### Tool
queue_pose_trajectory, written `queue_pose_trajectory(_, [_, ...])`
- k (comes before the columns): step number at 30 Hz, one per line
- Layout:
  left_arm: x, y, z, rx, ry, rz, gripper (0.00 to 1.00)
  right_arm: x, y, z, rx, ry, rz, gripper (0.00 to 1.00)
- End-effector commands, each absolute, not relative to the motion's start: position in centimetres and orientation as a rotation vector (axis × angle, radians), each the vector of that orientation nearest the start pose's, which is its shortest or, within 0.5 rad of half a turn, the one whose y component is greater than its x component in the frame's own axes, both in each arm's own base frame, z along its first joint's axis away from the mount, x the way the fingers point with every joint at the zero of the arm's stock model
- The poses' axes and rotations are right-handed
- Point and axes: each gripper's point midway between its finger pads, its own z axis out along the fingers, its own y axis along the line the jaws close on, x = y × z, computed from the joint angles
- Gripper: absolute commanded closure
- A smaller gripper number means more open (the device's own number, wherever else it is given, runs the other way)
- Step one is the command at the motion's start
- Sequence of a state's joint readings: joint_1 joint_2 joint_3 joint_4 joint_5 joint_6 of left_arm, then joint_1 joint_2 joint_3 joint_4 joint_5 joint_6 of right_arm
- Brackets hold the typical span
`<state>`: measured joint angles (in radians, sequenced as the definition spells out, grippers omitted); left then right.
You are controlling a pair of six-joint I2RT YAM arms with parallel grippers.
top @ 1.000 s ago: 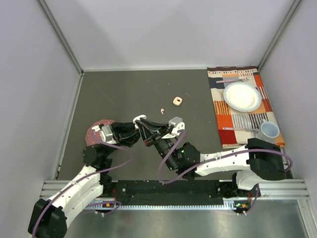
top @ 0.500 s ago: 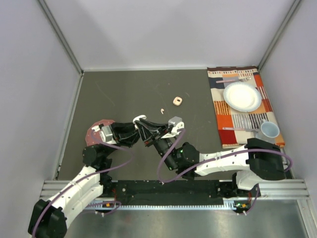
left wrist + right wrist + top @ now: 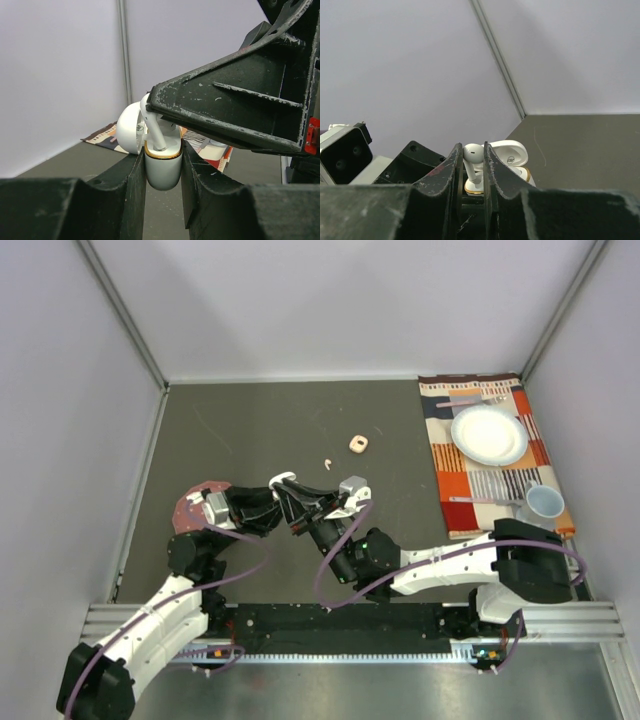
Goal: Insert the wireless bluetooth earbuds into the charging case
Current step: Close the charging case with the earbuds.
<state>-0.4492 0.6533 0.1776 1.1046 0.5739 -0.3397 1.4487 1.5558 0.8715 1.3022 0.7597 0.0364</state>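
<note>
My left gripper [image 3: 162, 172] is shut on a white charging case [image 3: 162, 167] with a gold rim, its lid [image 3: 129, 129] swung open to the left. My right gripper [image 3: 472, 156] is shut on a white earbud [image 3: 472, 154], its stem reaching down into the case [image 3: 476, 186]. In the top view both grippers meet just left of centre, left gripper [image 3: 268, 506], right gripper [image 3: 290, 502], with the case lid [image 3: 282, 478] showing. A pale peach earbud [image 3: 327, 463] lies on the table beyond them. A small peach case [image 3: 358, 444] sits further back.
A striped placemat [image 3: 490, 455] at the right carries a white plate [image 3: 489, 434], a pale blue cup [image 3: 544, 502] and cutlery. A round reddish coaster [image 3: 196, 502] lies under the left arm. Grey walls enclose the dark table [image 3: 250, 425].
Nearly still. The right arm has shifted very slightly; both grippers stay joined at the case.
</note>
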Motion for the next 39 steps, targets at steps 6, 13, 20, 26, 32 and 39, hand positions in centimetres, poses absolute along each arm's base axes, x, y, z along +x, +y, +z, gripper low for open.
queue_pose_trajectory(6, [17.4, -20.0, 33.8, 0.590, 0.823, -0.945, 1.00, 17.9, 41.0, 34.9, -0.019, 1.187, 0.925, 1.00])
queue_pose_trajectory(13, [17.5, -19.8, 34.0, 0.573, 0.821, -0.939, 1.00, 17.7, 41.2, 34.5, -0.055, 1.184, 0.918, 1.00])
queue_pose_trajectory(20, [17.8, -19.4, 34.3, 0.549, 0.817, -0.921, 1.00, 17.3, 41.5, 34.1, -0.120, 1.178, 0.898, 1.00])
queue_pose_trajectory(26, [17.8, -19.4, 34.5, 0.547, 0.813, -0.922, 1.00, 17.1, 41.4, 34.0, -0.130, 1.177, 0.887, 1.00])
queue_pose_trajectory(32, [17.8, -19.4, 34.5, 0.548, 0.812, -0.922, 1.00, 17.3, 41.4, 33.9, -0.142, 1.181, 0.858, 0.98])
queue_pose_trajectory(39, [17.7, -19.6, 34.3, 0.558, 0.818, -0.928, 1.00, 17.4, 41.4, 34.0, -0.146, 1.184, 0.841, 0.87])
